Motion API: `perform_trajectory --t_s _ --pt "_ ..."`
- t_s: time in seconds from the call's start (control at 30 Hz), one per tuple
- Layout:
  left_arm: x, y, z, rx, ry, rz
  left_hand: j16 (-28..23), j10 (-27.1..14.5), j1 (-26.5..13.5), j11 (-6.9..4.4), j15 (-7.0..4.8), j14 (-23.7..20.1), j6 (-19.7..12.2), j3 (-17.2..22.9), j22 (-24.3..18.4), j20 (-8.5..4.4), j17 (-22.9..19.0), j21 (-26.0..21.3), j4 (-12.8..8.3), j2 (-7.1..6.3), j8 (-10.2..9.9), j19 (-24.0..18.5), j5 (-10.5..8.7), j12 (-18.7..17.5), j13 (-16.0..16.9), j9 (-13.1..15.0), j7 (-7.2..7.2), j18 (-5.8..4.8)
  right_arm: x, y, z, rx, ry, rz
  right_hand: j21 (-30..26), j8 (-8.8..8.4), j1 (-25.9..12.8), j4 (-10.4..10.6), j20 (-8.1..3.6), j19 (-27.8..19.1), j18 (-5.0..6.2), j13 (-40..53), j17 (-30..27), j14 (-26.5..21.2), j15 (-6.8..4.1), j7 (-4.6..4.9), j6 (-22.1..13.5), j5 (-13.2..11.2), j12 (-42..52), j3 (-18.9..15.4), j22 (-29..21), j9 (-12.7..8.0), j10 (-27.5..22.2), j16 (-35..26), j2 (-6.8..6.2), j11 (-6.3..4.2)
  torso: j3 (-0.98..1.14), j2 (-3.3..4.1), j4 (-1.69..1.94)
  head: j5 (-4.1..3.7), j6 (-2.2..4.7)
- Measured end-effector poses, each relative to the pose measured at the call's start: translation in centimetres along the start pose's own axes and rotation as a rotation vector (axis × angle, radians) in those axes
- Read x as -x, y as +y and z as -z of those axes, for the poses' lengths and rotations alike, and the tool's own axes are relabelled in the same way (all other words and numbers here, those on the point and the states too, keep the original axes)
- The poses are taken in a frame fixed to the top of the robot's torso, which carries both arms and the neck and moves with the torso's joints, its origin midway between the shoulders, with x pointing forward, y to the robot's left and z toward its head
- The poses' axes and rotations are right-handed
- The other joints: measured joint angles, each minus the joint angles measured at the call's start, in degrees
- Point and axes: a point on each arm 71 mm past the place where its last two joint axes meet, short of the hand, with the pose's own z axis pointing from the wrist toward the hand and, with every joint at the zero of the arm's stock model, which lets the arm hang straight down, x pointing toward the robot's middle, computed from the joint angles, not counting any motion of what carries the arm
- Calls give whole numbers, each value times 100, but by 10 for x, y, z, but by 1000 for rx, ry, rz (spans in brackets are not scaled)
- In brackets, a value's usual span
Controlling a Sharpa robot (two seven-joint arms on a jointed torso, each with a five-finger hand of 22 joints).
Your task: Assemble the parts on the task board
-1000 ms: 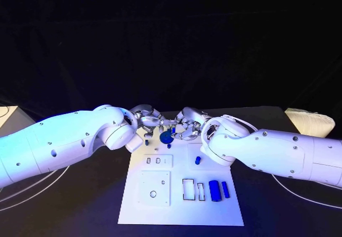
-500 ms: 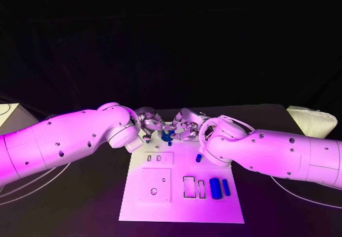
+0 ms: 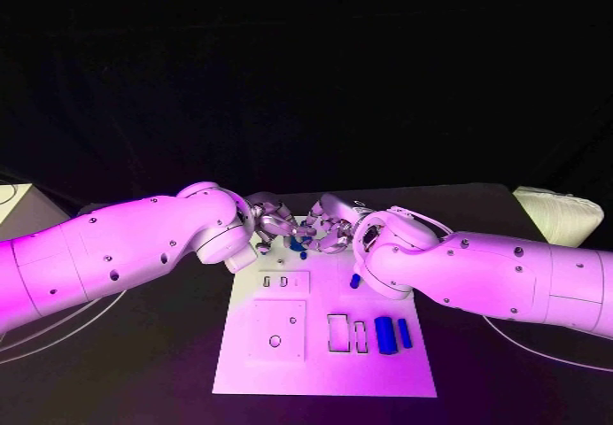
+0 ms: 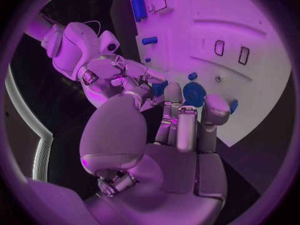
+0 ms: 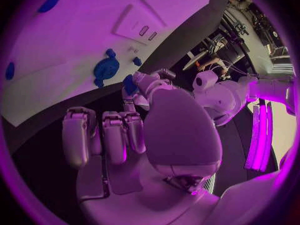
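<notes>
Two hands meet at the far end of the task board [image 3: 326,372]. Left hand [image 3: 268,221] sits at the board's far edge; in left wrist view its fingers [image 4: 180,127] are curled fwd, close together, tips by a round blue part [image 4: 194,93] on the board. Can't tell if they touch or grip it. Small blue part [image 3: 265,251] just below the left hand. Right hand [image 3: 329,226] is opposite, fingers nearly meeting the left's; right wrist view shows its fingers [image 5: 115,135] bent, side by side, a small blue part at its thumb tip; whether its thumb pinches it, can't tell. Nearer on the board: small blue peg [image 3: 355,282], then a wide blue block [image 3: 384,336] and a thin blue bar [image 3: 404,333] side by side, near the right edge.
</notes>
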Motion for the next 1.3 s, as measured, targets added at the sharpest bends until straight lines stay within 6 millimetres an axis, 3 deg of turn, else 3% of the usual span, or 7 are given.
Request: perform_trajectory --t_s 0.3,0.4,0.67,0.9,1.17,1.3 --pt "1 3 2 5 -1 -6 0 0 0 0 0 0 0 -42 1 0 0 0 22 0 0 0 0 0 3 55 0 1 -6 -3 -2 -10 15 4 0 1 0 0 0 0 0 -1 0 0 0 7 -7 22 0 -1 -1 3 0 0 0 0 -5 0 7 -21 -21" --pt "3 7 5 10 -1 -7 0 0 -83 0 0 0 0 -183 30 0 0 22 25 -80 32 0 0 43 14 123 0 1 -9 -7 -2 -19 19 4 0 1 0 0 0 0 0 -1 -1 0 0 8 -10 24 0 -1 -1 8 0 0 0 0 -9 0 9 -27 -30" --pt "15 26 17 36 -7 1 -60 -3 -174 -2 0 0 -43 -284 -73 -40 -35 9 31 -9 32 -66 0 43 20 214 -1 1 -11 -14 0 -30 19 0 0 -2 -6 0 0 0 0 -1 -1 0 0 -11 10 67 0 -1 -1 7 0 0 -7 0 -19 2 10 -37 -42" --pt "27 46 27 69 -4 75 -203 -83 -77 21 -38 -44 -124 -284 -305 -26 -249 -116 31 89 32 -233 0 43 16 276 19 0 -25 -13 7 -14 21 -29 0 21 -6 0 0 0 0 -2 -1 0 0 -12 10 89 0 -1 -2 8 0 0 -8 0 -20 2 11 7 -106" --pt "37 62 36 82 -1 169 -440 -195 -24 53 31 -216 -235 -284 -670 9 -589 -338 31 142 -36 -502 0 -25 -45 348 92 1 -45 -8 13 25 -1 -62 0 21 -35 0 0 0 0 -2 -1 0 0 -11 10 113 0 -1 -2 12 0 0 -38 0 -13 7 21 76 -158" --pt "40 68 40 78 -5 214 -450 -195 -17 53 11 -236 -235 -284 -700 9 -626 -338 31 148 -36 -502 0 -25 -53 354 92 1 -49 -7 14 37 -15 -65 0 21 -35 -1 0 0 0 -2 -1 0 0 -11 9 113 0 -1 -2 12 0 0 -38 0 -13 6 21 112 -186"
